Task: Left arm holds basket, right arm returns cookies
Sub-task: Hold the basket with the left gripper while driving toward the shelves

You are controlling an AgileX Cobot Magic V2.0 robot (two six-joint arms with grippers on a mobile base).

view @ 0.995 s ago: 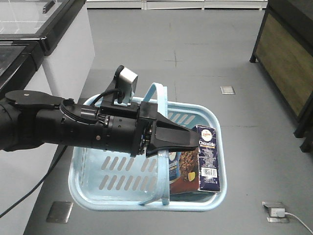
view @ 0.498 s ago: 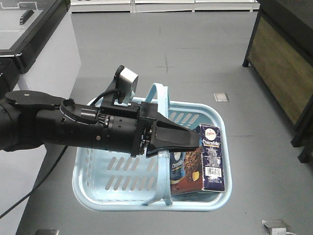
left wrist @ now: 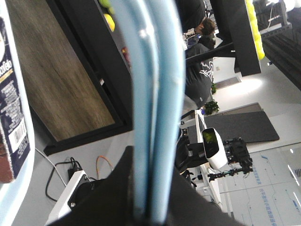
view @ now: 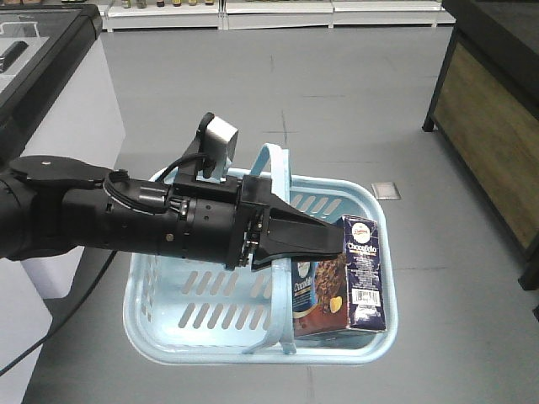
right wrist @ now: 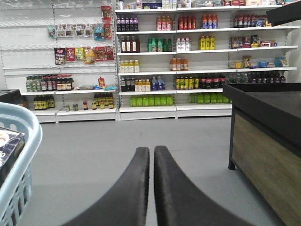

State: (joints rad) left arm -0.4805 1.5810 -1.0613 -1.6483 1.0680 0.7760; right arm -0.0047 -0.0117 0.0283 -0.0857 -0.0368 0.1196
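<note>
The left arm [view: 126, 223], thick and black with a small grey-white camera [view: 221, 139] on top, reaches in from the left of the front view, above the grey floor [view: 354, 93]. Its left gripper [view: 330, 241] is clamped on the arched handle [view: 271, 160] of the light blue basket [view: 168, 332], which hangs beneath it with its slotted sides showing. In the left wrist view the handle [left wrist: 155, 94] runs up the middle of the picture as two pale blue bars, with the black fingers [left wrist: 113, 197] pressed against it on either side at the bottom. The cookies [view: 362, 269], a dark navy box, stand upright inside the basket at its right end, close against the right wall, with the printed cookie picture facing the handle. The same box [left wrist: 11, 108] shows at the left edge of the left wrist view, just inside the basket's rim [left wrist: 27, 155]. The right gripper [right wrist: 151, 153] shows only in its own wrist view: its two black fingers lie pressed together with nothing between them, pointing along the floor towards shelves [right wrist: 164, 70] stocked with bottles. In that view the basket [right wrist: 21, 127] and a corner of the cookies [right wrist: 9, 146] sit at the left edge, apart from the gripper, and a dark counter [right wrist: 268, 122] with a wooden side stands on the right.
</note>
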